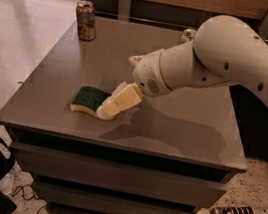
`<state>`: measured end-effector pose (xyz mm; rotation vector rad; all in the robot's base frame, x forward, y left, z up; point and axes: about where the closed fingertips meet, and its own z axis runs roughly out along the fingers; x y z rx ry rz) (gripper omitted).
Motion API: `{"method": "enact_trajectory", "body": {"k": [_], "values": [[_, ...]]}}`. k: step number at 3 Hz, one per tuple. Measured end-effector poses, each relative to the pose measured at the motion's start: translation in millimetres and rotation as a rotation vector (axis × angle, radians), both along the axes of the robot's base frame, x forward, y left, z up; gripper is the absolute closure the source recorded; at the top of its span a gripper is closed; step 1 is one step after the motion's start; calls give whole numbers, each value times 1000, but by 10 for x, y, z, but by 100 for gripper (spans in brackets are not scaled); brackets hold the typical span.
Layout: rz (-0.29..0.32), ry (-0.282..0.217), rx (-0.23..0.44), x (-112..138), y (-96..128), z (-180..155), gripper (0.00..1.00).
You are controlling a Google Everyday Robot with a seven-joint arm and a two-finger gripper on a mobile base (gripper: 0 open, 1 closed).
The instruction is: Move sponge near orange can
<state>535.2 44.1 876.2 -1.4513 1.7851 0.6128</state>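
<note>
low above the table [185, 137], the gripper [109, 109] is at the sponge's right end — gripping, just touching or not there yet, you cannot tell. judge it light, soft, squashy; pinch across its narrow width. orange can [86, 20] stands well apart, far-left corner.

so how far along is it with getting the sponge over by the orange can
Done: the gripper is low at the right end of the sponge. In hand: the approach or the grip, you cannot tell which. Left: the whole move: the sponge lies near the front edge of the table, the orange can at the back left corner.
</note>
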Motion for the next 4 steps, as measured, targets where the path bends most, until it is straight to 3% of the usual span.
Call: {"method": "enact_trajectory", "body": {"k": [4], "values": [[24, 48, 162, -37, 366, -601, 0]]}}
